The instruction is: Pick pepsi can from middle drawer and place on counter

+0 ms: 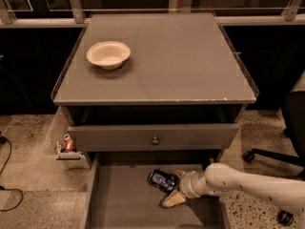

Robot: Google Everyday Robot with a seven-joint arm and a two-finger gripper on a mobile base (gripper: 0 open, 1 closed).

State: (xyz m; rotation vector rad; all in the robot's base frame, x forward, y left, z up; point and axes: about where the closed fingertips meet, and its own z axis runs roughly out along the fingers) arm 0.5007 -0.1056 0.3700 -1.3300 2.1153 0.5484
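One pepsi can (163,179) is lying in one middle drawer (124,199), lower centre; one pincer (176,187) is gaping wide just beside. One bowl (108,54) is sitting on bench (181,56).

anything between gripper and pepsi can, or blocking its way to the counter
Nothing visible separates the gripper, in the middle drawer, from the pepsi can. Upward, the knobbed drawer front sits between can and counter.

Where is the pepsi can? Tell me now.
Camera view, bottom centre: the pepsi can lies on its side in the open middle drawer, below the knobbed drawer front, with the tool open just right of it.
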